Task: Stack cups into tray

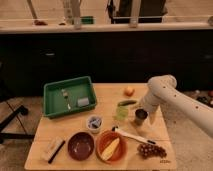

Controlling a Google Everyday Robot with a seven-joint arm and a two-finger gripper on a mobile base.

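Observation:
The green tray (52, 95) sits at the table's back left with a few small items inside. The light green cup (121, 111) stands right of centre. The dark grey metallic tumbler (141, 117) stands just right of it. My gripper (140, 108) comes down from the white arm on the right, just right of and behind the tumbler.
A brown bowl (81, 145) and an orange bowl (110, 146) holding a yellow item sit at the front. A small container (94, 122), a white spoon (131, 134), grapes (151, 150), an orange fruit (129, 91), a cucumber (127, 103) and a brush (52, 149) lie around.

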